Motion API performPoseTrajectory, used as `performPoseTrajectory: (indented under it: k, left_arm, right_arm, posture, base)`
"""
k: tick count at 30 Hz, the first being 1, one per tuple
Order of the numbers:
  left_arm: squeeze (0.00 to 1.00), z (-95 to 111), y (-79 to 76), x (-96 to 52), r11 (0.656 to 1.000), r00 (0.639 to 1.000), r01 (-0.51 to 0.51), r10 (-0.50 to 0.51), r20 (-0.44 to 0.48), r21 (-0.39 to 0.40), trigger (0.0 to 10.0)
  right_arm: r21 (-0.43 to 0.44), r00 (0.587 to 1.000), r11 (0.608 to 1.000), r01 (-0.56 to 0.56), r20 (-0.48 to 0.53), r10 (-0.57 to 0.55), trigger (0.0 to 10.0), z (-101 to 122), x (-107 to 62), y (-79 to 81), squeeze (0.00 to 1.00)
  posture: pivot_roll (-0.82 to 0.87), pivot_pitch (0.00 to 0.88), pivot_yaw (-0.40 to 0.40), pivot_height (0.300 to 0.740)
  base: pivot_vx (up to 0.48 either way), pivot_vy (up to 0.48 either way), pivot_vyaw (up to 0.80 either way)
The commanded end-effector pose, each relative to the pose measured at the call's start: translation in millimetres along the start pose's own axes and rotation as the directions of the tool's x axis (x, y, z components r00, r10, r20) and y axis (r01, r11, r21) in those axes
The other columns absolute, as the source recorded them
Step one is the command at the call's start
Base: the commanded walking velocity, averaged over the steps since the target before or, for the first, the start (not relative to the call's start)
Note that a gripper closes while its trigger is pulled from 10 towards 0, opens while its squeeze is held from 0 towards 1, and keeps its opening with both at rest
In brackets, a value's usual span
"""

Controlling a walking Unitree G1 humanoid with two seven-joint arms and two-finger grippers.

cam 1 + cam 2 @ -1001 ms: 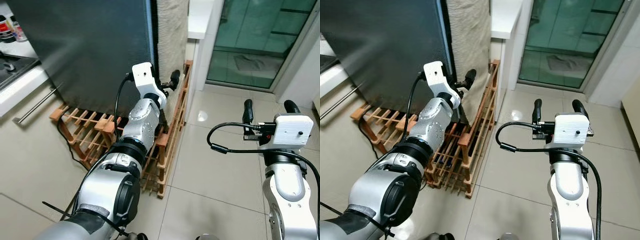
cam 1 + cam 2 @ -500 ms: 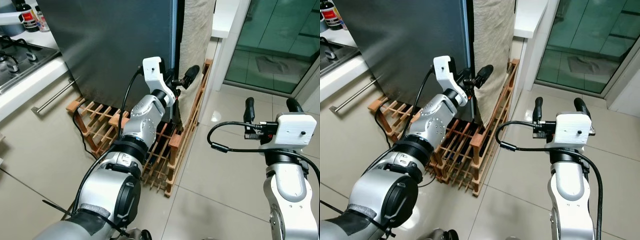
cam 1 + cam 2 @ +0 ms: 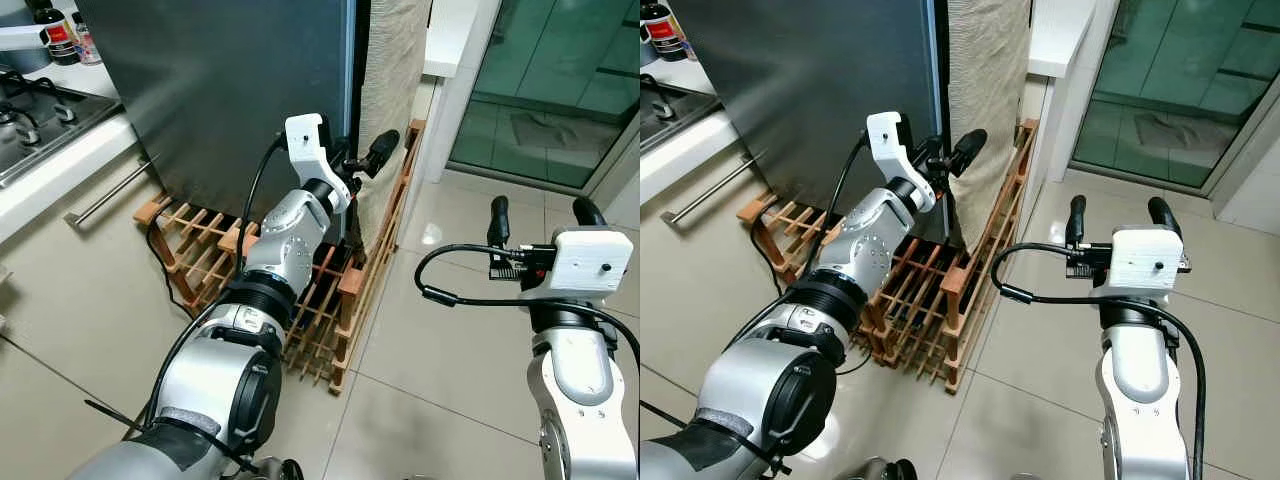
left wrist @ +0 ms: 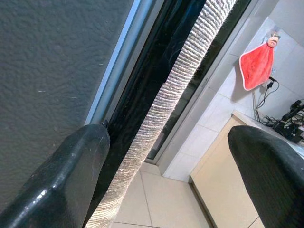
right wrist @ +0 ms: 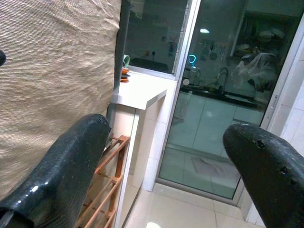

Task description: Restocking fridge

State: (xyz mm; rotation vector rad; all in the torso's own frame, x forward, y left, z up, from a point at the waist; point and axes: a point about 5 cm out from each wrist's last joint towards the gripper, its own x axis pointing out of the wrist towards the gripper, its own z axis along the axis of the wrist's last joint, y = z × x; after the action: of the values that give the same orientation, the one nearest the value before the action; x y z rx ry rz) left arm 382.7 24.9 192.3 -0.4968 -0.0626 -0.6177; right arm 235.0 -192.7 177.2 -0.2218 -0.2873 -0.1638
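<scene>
**Steel-grey fridge door edge between my left fingers**

Grey and matte, the tall fridge stands at eleven o'clock from my head camera, its side wall dark and its right edge trimmed with a pale metal strip. My left gripper is raised to that edge at about twelve o'clock, fingers spread apart and clasping nothing; in my left wrist view one black finger sits close against the fridge's textured side wall while the other finger stands well off it. A beige woven cloth hangs just beside the fridge edge, at one o'clock of my left gripper.

Below the fridge, a slatted wooden rack rests on the pale tiled floor, running from nine o'clock round to the cloth. A white counter with a gas hob lies at ten o'clock.

My right gripper hovers at three o'clock, well apart from the fridge, fingers spread wide and empty, pointing toward a green-tinted glass door at two o'clock.
</scene>
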Motion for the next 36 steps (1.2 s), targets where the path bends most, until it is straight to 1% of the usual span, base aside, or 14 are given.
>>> performPoseTrajectory:
  k: [1,9,11,12,13,15,16,17,19,23,29,30,32,36]
  left_arm:
    - [0.00,-39.3,-114.0,21.6,0.942,0.952,0.295,-0.304,-0.036,-0.163,10.0]
    - [0.00,-39.3,-114.0,21.6,0.942,0.952,0.295,-0.304,-0.036,-0.163,10.0]
    - [0.00,-39.2,-119.7,20.8,0.926,0.938,0.334,-0.344,-0.030,-0.179,10.0]
    - [0.00,-29.9,-127.1,9.5,0.845,0.850,0.518,-0.526,-0.027,-0.130,10.0]
    - [0.00,-27.5,-123.1,5.5,0.838,0.839,0.538,-0.543,-0.038,-0.093,10.0]
    - [0.00,-26.0,-111.3,1.4,0.849,0.848,0.525,-0.528,-0.052,-0.067,10.0]
    - [0.00,-20.4,-89.2,-3.9,0.897,0.896,0.442,-0.442,-0.046,-0.013,10.0]
    - [0.00,-20.4,-89.2,-3.9,0.897,0.896,0.442,-0.442,-0.046,-0.013,10.0]
    - [0.00,-3.9,-62.6,-14.7,0.946,0.946,0.323,-0.324,0.016,0.036,10.0]
    - [0.00,14.3,-46.9,-26.1,0.969,0.967,0.238,-0.242,0.079,0.062,10.0]
    - [0.00,26.6,-26.4,-46.9,0.986,0.988,0.094,-0.109,0.107,0.139,10.0]
    - [0.00,28.0,-1.0,-59.3,0.982,0.988,-0.090,0.068,0.136,0.163,10.0]
    - [0.00,26.1,17.6,-72.0,0.963,0.971,-0.214,0.191,0.142,0.167,10.0]
    - [0.00,25.1,35.7,-94.2,0.923,0.948,-0.311,0.285,0.141,0.226,10.0]
  right_arm:
    - [-0.002,1.000,1.000,0.007,0.005,-0.007,10.0,3.1,-1.2,-0.9,0.08]
    - [-0.002,1.000,1.000,0.007,0.005,-0.007,10.0,3.1,-1.2,-0.9,0.08]
    - [-0.002,1.000,1.000,0.008,0.004,-0.008,10.0,3.2,-1.3,-0.9,0.08]
    - [0.001,1.000,1.000,0.012,0.001,-0.012,10.0,1.1,1.0,-1.4,0.08]
    - [0.005,1.000,1.000,0.013,0.000,-0.013,10.0,0.3,2.2,-1.1,0.08]
    - [0.011,1.000,1.000,0.011,0.000,-0.011,10.0,-0.9,3.6,-0.3,0.08]
    - [0.016,1.000,1.000,0.006,0.001,-0.006,10.0,-1.7,5.3,1.3,0.08]
    - [0.016,1.000,1.000,0.006,0.001,-0.006,10.0,-1.7,5.3,1.3,0.08]
    - [0.022,1.000,1.000,0.000,0.003,0.000,10.0,-3.1,7.7,3.0,0.08]
    - [0.029,1.000,1.000,-0.010,0.005,0.010,10.0,-4.4,10.5,5.6,0.08]
    - [0.037,1.000,0.999,-0.024,0.009,0.024,10.0,-6.0,14.4,7.9,0.08]
    - [0.046,0.999,0.998,-0.032,0.008,0.032,10.0,-7.8,15.7,9.2,0.08]
    - [0.052,0.999,0.998,-0.036,0.007,0.036,10.0,-9.1,16.3,10.1,0.08]
    - [0.061,0.999,0.997,-0.037,0.003,0.037,10.0,-11.5,17.7,10.2,0.08]
  posture:
    - [-0.38,0.035,0.095,0.740]
    - [-0.38,0.035,0.095,0.740]
    - [-0.38,0.035,0.095,0.740]
    - [-0.36,0.014,0.091,0.740]
    - [-0.36,0.014,0.091,0.740]
    - [-0.35,0.009,0.089,0.740]
    - [-0.33,0.000,0.086,0.740]
    - [-0.33,0.000,0.086,0.740]
    - [-0.30,0.000,0.083,0.740]
    - [-0.28,0.000,0.078,0.740]
    - [-0.26,0.000,0.069,0.740]
    - [-0.24,0.000,0.066,0.740]
    - [-0.24,0.000,0.066,0.740]
    - [-0.23,0.000,0.064,0.740]
  base:
    - [0.000,0.000,0.00]
    - [0.000,0.000,0.00]
    - [0.000,0.000,0.00]
    - [0.000,0.000,0.00]
    - [0.000,0.000,0.00]
    - [0.000,0.000,0.00]
    - [0.000,0.000,0.00]
    - [0.000,0.000,0.00]
    - [0.000,0.000,0.00]
    - [0.000,0.000,0.00]
    - [0.000,0.000,0.00]
    - [0.000,0.000,0.00]
    - [0.000,0.000,0.00]
    - [0.000,0.000,0.00]
